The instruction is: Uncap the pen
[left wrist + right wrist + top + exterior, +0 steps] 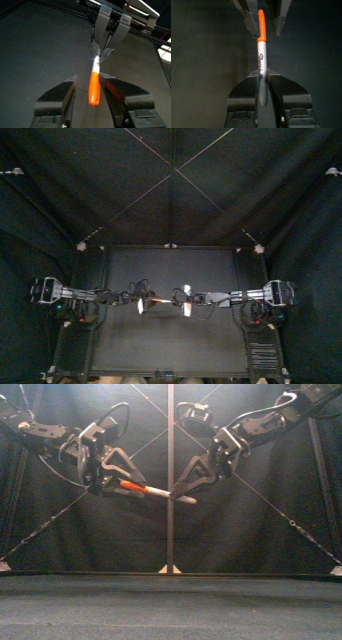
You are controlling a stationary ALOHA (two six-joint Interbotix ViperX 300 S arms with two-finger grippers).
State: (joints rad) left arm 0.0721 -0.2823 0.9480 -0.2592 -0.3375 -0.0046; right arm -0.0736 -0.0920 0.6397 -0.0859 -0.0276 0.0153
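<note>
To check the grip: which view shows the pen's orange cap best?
Left wrist view: the orange cap sits large in the left gripper. Right wrist view shows it farther off, front view small, top view barely.

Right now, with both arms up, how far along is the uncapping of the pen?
Done: the grey marker pen is held in the air above the black table. In hand: the left gripper is closing on its orange cap, the right gripper clamps its barrel. Left: the cap is still on; pull apart.

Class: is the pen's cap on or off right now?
On. The pen shows its orange cap joined to the barrel, no gap; the left gripper is closing on the cap, the right gripper holds the barrel.
</note>
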